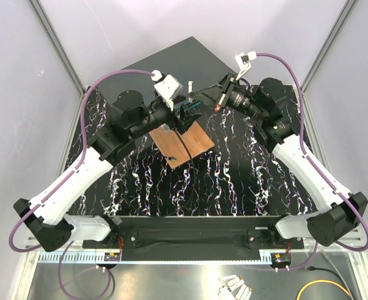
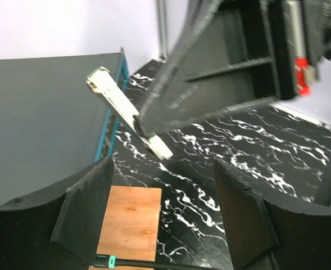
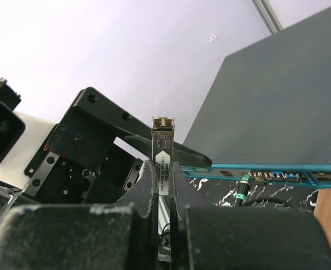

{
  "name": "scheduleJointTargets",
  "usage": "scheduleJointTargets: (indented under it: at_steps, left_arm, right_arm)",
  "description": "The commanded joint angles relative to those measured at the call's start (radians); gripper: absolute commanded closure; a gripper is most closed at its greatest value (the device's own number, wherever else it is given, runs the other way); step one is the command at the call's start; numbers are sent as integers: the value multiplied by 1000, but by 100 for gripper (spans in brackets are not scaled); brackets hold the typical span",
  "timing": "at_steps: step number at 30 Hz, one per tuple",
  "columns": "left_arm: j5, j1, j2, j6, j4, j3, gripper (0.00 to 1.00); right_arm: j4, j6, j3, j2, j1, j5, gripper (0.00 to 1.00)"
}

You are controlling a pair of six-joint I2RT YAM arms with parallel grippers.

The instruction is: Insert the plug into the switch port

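Note:
The plug (image 3: 163,147), a small silver module with a white label, stands upright between the pads of my right gripper (image 3: 163,166), which is shut on it. The left wrist view shows the same plug (image 2: 126,114) held tilted in the air just in front of the switch. The switch (image 3: 277,95) is a flat dark grey box with a teal front edge (image 3: 277,168) carrying a row of small ports. In the top view it (image 1: 187,59) lies at the back centre. My left gripper (image 2: 162,211) hangs open over the table with nothing between its fingers, close below the right gripper (image 1: 196,100).
A copper-brown board (image 2: 128,222) lies flat under my left gripper (image 1: 185,117). A black cable with a teal connector (image 2: 105,261) crosses its near end. The teal connector (image 3: 242,188) sits in a port on the switch front. The table (image 1: 233,181) is black marbled.

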Motion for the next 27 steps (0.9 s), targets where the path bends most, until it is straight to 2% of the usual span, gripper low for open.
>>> scheduleJointTargets:
  at_steps: [1,5,16,19,20,23,24,26,27]
  left_arm:
    - [-88,-12,-4,17,73,56,26]
    - [-111,-17,-2,10,86,53,29]
    - [-163,-18,5,12,95,48,53]
    - [-163,-17,-2,7,95,37,65]
    - [-166,-17,-4,6,92,34,72]
    - [-169,-17,-10,9,95,28,84]
    - [-169,-18,-13,10,93,27,92]
    - [-171,-17,-18,10,95,17,100]
    - [-170,-18,-22,10,93,14,100]
  right_arm:
    - [69,-25,-11,-30,18,9,100]
    - [50,-44,-33,-43,22,27,100]
    - [27,-54,-57,-58,38,14,100]
    - [27,-42,-63,-64,38,9,100]
    - [26,-41,-63,-64,38,6,100]
    - [20,-38,-62,-67,38,1,100]
    - [20,-33,-63,-67,38,-2,100]
    - [17,-33,-63,-70,38,-3,99]
    - [12,-34,-62,-72,36,-3,99]
